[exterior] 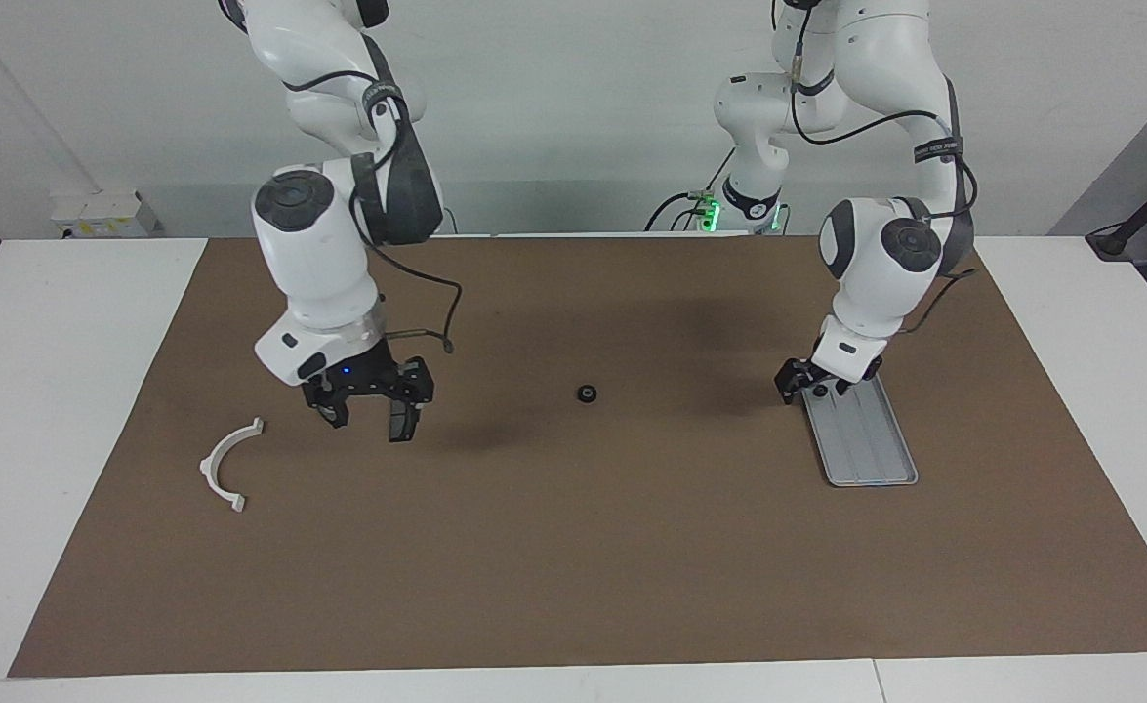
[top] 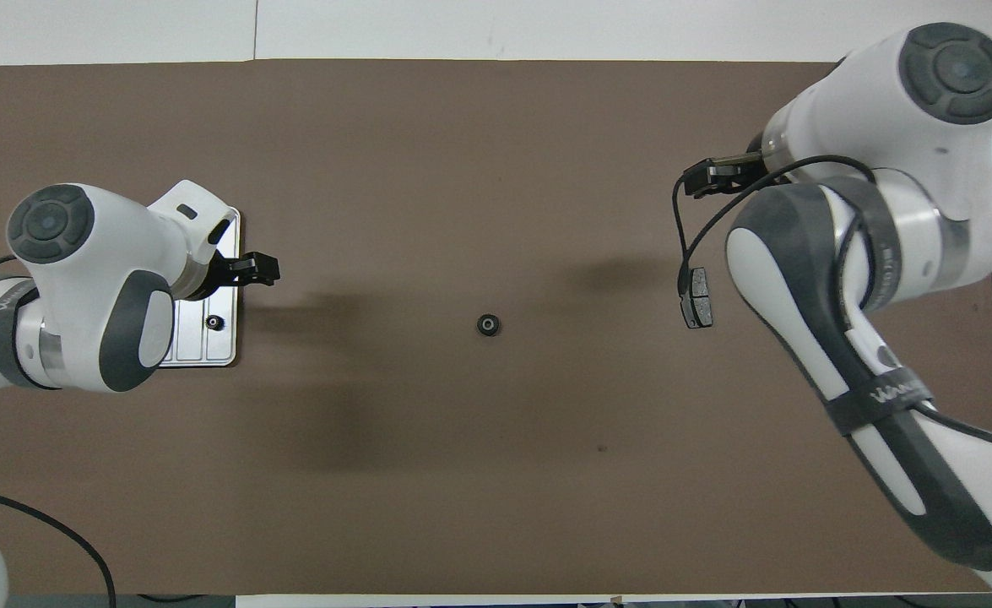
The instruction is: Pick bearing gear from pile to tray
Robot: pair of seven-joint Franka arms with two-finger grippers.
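Observation:
A small black round bearing gear (exterior: pixel 587 393) lies alone on the brown mat (exterior: pixel 573 547) at mid-table, also in the overhead view (top: pixel 487 324). The silver ridged tray (exterior: pixel 871 444) lies toward the left arm's end (top: pixel 227 344). A second small black gear (top: pixel 214 322) lies in the tray's end nearer the robots. My left gripper (exterior: pixel 815 388) is low over that end, open and empty. My right gripper (exterior: pixel 368 415) is open and hangs well above the mat beside a dark grey plate (top: pixel 696 297). A white half-ring bracket (exterior: pixel 231 464) lies toward the right arm's end.
The brown mat covers most of the white table. The right arm hides the bracket in the overhead view. Cables hang from both arms near the grippers.

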